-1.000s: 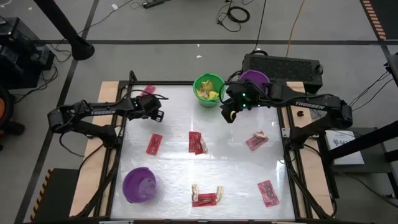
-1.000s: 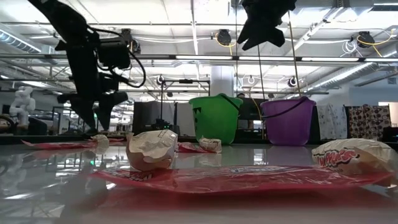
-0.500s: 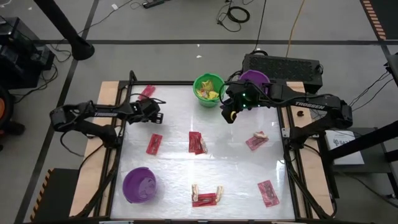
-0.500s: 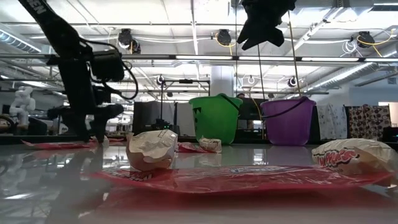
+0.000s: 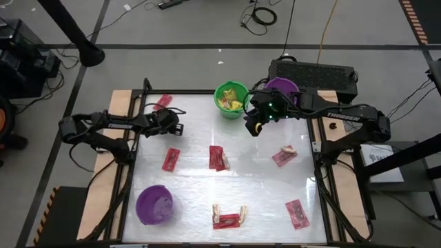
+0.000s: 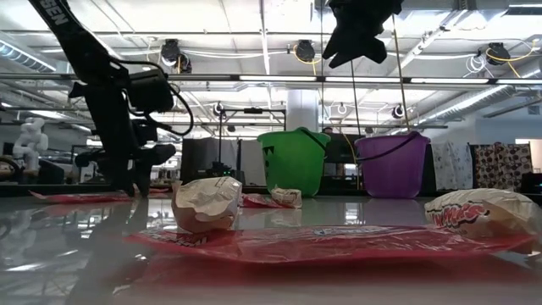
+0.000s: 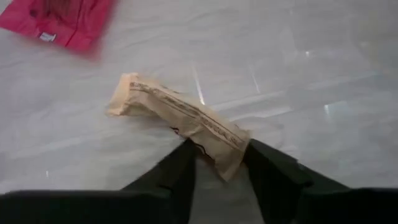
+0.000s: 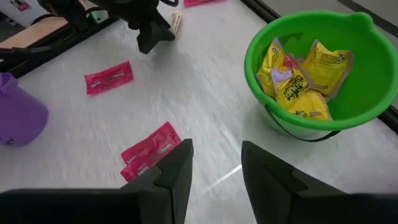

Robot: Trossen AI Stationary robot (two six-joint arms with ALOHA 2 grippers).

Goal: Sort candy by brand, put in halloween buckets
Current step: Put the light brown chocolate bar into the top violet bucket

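Observation:
My left gripper (image 7: 221,171) is low over the table's far-left part (image 5: 173,125), closing on a small tan candy piece (image 7: 180,115). The right wrist view shows that piece (image 8: 176,22) sticking out of it. My right gripper (image 8: 216,168) hangs open and empty above the table (image 5: 255,127), just near-side of the green bucket (image 5: 231,98). The green bucket holds yellow packets (image 8: 298,74). One purple bucket (image 5: 282,88) stands at the far edge beside the green one. Another purple bucket (image 5: 155,204) sits at the near left. My left gripper has the tan piece's near end (image 7: 227,152) between its two fingers (image 7: 180,171). The fingers come slanting down, at an angle to the piece's length. The rest of the piece points away from them, low against the table top; whether it is lifted clear, I cannot tell.
Flat red packets lie scattered on the white table: (image 5: 170,159), (image 5: 219,158), (image 5: 284,157), (image 5: 298,213), (image 5: 227,220), and one just inside the far-left corner (image 5: 163,102). A black box (image 5: 313,74) sits behind the far purple bucket. Bare table lies between the packets.
My left gripper has dipped toward the table at the far-left part and shifted slightly sideways there, as the low view shows. My right gripper has kept still.

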